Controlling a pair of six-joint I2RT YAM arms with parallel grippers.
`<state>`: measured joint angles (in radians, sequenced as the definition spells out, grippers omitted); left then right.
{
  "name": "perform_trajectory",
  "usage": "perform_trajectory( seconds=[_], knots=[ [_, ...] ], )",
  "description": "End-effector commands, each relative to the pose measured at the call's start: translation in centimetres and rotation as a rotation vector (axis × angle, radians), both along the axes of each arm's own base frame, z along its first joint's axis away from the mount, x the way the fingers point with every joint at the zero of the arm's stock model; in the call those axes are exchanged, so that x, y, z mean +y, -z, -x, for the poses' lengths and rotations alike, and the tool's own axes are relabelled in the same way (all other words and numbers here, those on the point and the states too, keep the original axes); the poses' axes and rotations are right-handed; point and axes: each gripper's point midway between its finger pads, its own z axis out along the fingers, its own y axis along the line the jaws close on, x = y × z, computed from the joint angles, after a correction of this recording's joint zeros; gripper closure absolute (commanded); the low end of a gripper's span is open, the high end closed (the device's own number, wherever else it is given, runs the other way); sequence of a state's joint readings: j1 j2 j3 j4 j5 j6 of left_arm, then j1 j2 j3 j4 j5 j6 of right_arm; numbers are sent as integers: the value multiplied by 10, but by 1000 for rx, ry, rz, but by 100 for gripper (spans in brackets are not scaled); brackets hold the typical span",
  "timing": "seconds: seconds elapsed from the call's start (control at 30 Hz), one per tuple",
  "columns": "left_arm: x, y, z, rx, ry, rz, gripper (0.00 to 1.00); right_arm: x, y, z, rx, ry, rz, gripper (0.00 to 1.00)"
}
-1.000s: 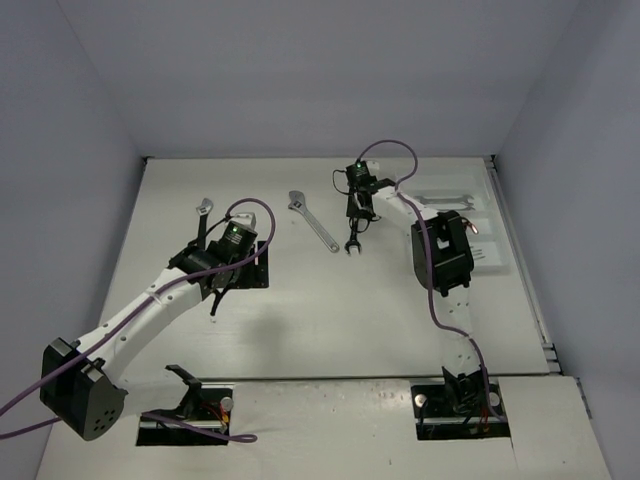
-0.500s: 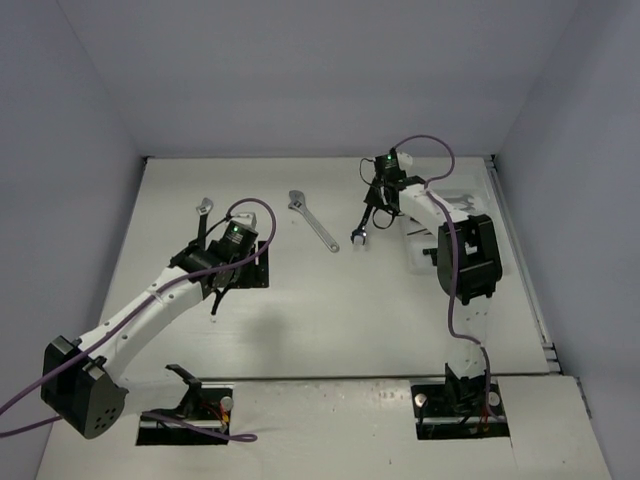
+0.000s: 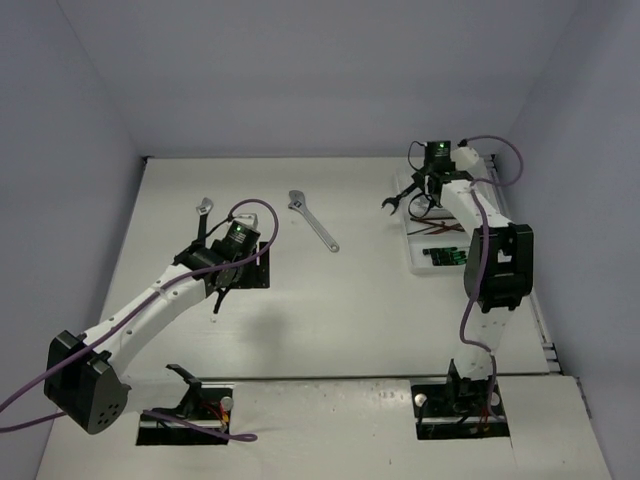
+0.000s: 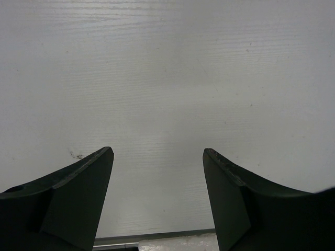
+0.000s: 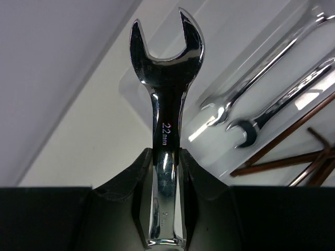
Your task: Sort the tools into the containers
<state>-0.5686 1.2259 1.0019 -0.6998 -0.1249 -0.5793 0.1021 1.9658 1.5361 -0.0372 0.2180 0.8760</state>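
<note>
Polished steel, the open-end wrench (image 5: 166, 104) looks stiff, weighty and slick, and is probably best pinched firmly across its flat shank. The right gripper (image 5: 166, 154) grips it that way, in the air over the far corner of the white tray (image 3: 413, 264), where two wrenches (image 5: 261, 68) and brown hex keys (image 5: 293, 151) lie. The right arm stretches far forward; the left gripper (image 4: 157, 157) hangs spread above the table (image 4: 167, 63).

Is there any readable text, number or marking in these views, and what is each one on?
"22 mm": on the shank of the open-end wrench held by the right gripper.
A second mark lower on that shank, between the fingers: too blurred to read.
Top and left wrist views: no text readable.
</note>
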Motion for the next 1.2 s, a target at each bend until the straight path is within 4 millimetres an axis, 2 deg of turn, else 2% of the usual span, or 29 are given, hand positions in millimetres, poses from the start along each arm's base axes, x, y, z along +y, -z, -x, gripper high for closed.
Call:
perform_trajectory(
  seconds=[0.0,0.1,0.17,0.3,0.43,0.7,0.77,0.87,0.9,0.97,1.1,1.17],
  knots=[
    [-4,-18,-10,-63,1,18,34,-55,-73,-17,-242,243,-71,100],
    [-3,-17,-9,-63,-2,18,34,-76,-63,-19,-245,318,-103,100],
    [-2,-16,-8,-60,-4,16,34,-102,-60,-19,-256,387,-131,100],
    [-1,-16,-7,-60,-8,16,34,-119,-44,-26,-250,438,-149,100],
    [0,-17,-8,-68,-11,16,34,-127,-28,-32,-236,459,-174,100],
    [0,-18,-9,-71,-16,13,34,-121,10,-39,-163,425,-188,100],
    [0,-18,-9,-70,-17,13,34,-122,13,-37,-158,431,-190,91],
    [0,-19,-9,-70,-18,17,34,-122,6,-36,-166,423,-183,74],
    [-1,-19,-9,-71,-17,18,34,-121,-2,-37,-178,415,-177,71],
    [0,-20,-10,-75,-16,17,34,-118,-13,-37,-186,375,-148,57],
    [0,-23,-10,-84,-11,15,34,-108,-42,-34,-203,282,-82,46],
    [0,-25,-12,-91,-8,13,34,-93,-59,-31,-215,192,-52,44]
  ],
)
